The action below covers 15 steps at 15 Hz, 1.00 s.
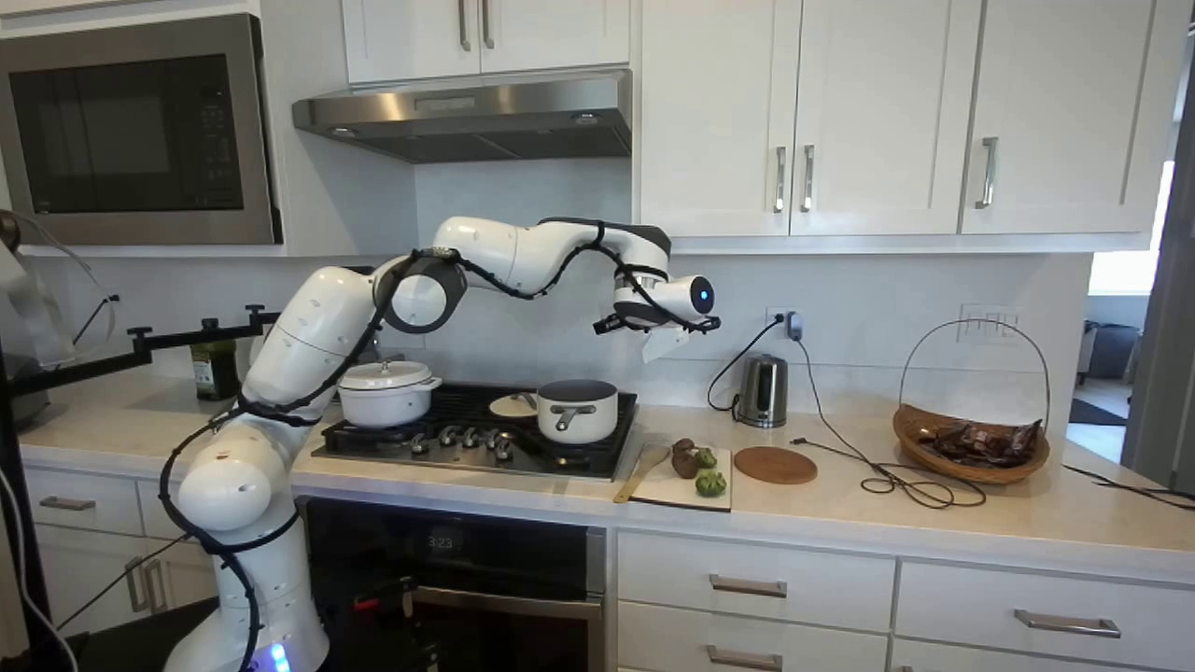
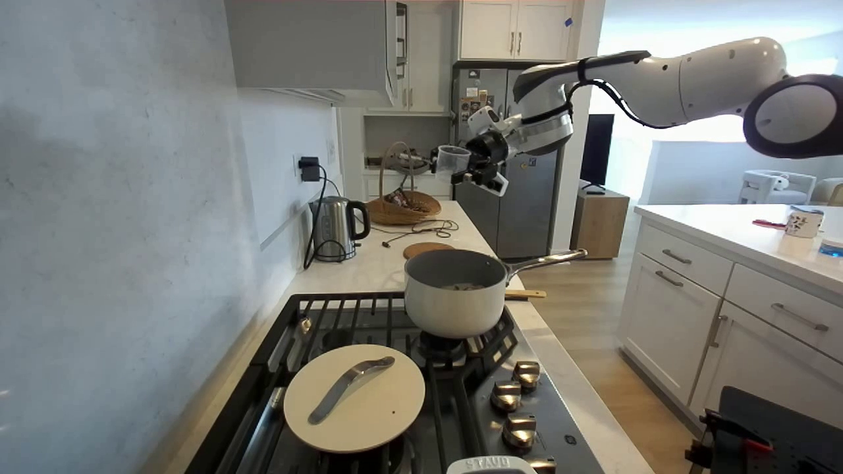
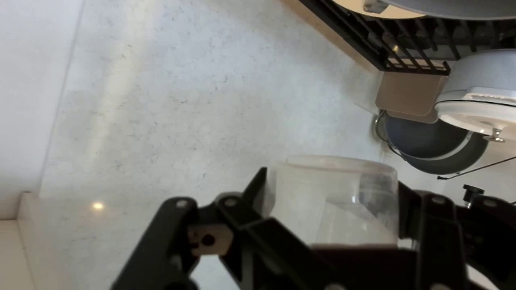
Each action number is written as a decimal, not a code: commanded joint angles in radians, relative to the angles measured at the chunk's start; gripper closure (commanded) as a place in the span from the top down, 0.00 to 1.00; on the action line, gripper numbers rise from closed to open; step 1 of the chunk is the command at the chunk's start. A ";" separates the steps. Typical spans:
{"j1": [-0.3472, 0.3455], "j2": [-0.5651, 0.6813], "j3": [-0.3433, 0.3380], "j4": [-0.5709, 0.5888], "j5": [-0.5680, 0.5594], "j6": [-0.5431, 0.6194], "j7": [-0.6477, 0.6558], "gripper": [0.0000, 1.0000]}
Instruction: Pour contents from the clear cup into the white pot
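Observation:
The clear cup (image 2: 452,164), a see-through tumbler, is gripped between the black fingers of my gripper (image 3: 332,201). It looks roughly upright in an exterior view, held high over the counter; whether anything is in it I cannot make out. Below, on the stove, stands the white pot (image 2: 454,306), uncovered, dark inside, with a little food visible at its bottom. In an exterior view my wrist is up and to the right of this white pot (image 1: 579,422), and the cup is mostly hidden there.
A cream lid (image 2: 355,398) lies on the burner grate. Farther along the stove sits a lidded white pot (image 1: 385,399). Right of the stove are a cutting board (image 1: 653,487) with vegetables, a kettle (image 1: 763,392) with cables, and a basket (image 1: 971,467). Cabinets (image 1: 719,121) hang above.

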 commanded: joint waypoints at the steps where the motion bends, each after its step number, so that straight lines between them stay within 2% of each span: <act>1: -0.016 -0.016 -0.035 -0.017 0.047 0.038 0.052 0.35; 15: -0.107 -0.070 -0.139 -0.169 0.080 0.119 0.090 0.35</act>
